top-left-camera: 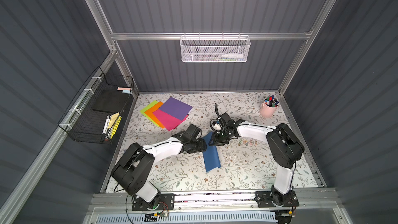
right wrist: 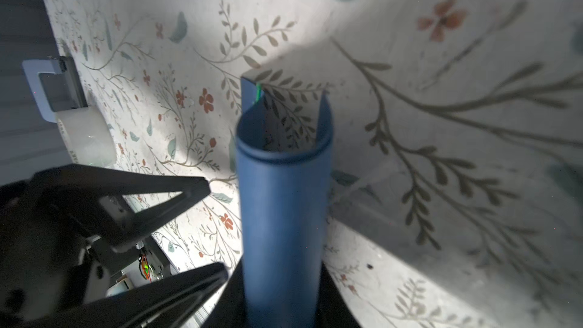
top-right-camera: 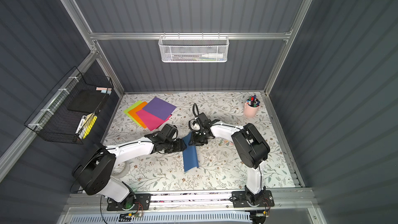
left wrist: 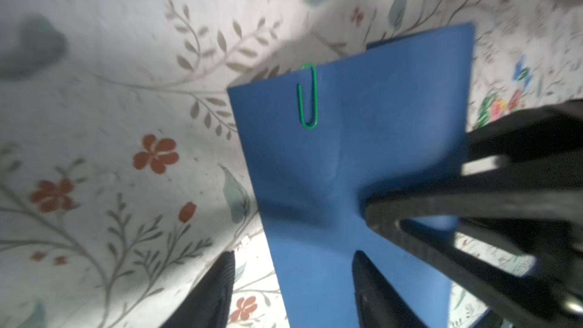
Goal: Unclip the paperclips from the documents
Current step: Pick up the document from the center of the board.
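A navy blue document [top-left-camera: 212, 156] hangs curled lengthwise, its lower end resting on the table. My right gripper [right wrist: 282, 298] is shut on its upper end, and the sheet fills the gap between the fingers. A green paperclip [left wrist: 308, 96] is clipped on the sheet's far edge, also showing as the green paperclip [right wrist: 258, 93] in the right wrist view. My left gripper [left wrist: 293, 282] is open beside the right gripper [top-left-camera: 212, 142]; the sheet's side edge lies between its fingers without being pinched. Other documents [top-left-camera: 168, 113] in purple, pink, orange and lime lie fanned at the back left.
Loose paperclips [top-left-camera: 247, 142] lie on the table under the right arm. A pink cup of markers [top-left-camera: 268, 109] stands at the back right. A tape roll [top-right-camera: 122, 169] sits under the left arm. A black wire basket [top-left-camera: 97, 113] and a white mesh basket [top-left-camera: 215, 49] hang on the walls.
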`<move>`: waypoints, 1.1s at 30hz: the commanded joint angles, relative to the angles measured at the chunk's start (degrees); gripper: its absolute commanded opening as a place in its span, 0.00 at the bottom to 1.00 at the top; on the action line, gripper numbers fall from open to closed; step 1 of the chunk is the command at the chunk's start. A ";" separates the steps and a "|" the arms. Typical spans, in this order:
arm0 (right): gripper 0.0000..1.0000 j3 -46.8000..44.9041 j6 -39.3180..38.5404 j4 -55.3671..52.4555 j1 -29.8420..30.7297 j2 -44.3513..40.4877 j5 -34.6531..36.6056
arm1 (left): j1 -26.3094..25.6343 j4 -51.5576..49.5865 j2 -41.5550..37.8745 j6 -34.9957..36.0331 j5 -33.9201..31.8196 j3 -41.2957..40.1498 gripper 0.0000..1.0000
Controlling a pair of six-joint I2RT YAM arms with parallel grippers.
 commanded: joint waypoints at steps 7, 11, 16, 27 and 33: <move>0.27 -8.40 0.81 12.64 -5.81 -9.47 -10.09 | 3.40 14.10 -10.61 0.40 8.85 -2.45 0.78; 0.29 -12.06 2.59 18.67 -7.79 -14.35 -13.74 | 3.81 24.17 -9.50 0.38 16.45 -5.62 0.76; 0.30 -14.91 6.23 24.51 -9.87 -18.76 -16.35 | 3.99 29.42 -8.10 -0.22 18.88 -6.49 0.72; 0.30 -16.64 9.66 30.15 -9.75 -20.12 -19.55 | 4.86 38.36 -9.22 -3.37 22.89 -7.83 0.63; 0.31 -17.08 9.58 30.10 -9.45 -20.12 -18.90 | 5.13 39.37 -9.86 -3.93 23.51 -7.92 0.38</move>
